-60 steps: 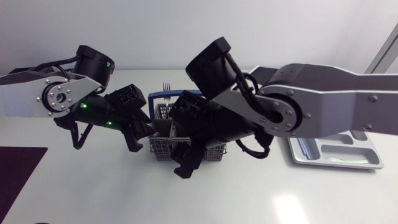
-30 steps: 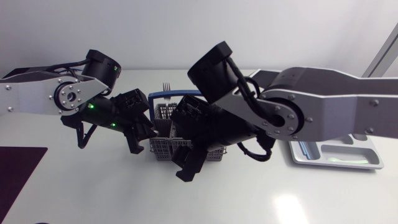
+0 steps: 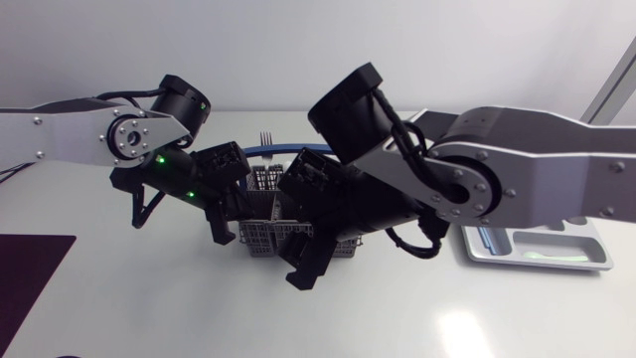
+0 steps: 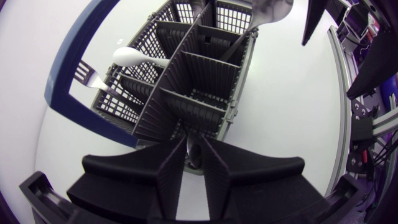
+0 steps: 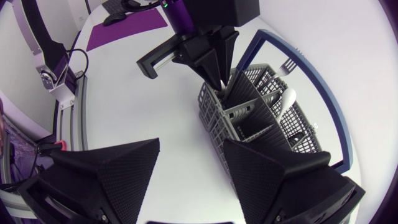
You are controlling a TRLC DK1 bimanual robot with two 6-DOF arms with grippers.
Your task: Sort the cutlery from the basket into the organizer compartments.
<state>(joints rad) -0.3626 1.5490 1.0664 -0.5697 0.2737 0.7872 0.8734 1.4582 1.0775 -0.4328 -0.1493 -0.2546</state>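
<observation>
The left arm has swung in over the basket (image 3: 260,242)! Closest in, the left gripper (image 4: 194,148) pinches a silver handle (image 4: 194,159) standing in the near corner cell, its long axis straight down. Beyond, a fork (image 4: 92,78) and a white spoon (image 4: 134,57) lean. The right gripper (image 5: 186,177) gapes wide beside the basket, and the organizer (image 3: 537,254) lies well off to the right.

A white counter (image 3: 119,298) spreads across the head view, smooth and plain; a pale patch of reflected light (image 3: 452,328) sits on it toward the near right; a dark purple mat (image 3: 30,278) lies flat on it at the near left, cut off by the view's edge; in the right wrist view the mat (image 5: 124,28) shows as a brighter purple sheet, far off across the counter (image 5: 168,162); the left wrist view shows only bare white counter (image 4: 280,93).
</observation>
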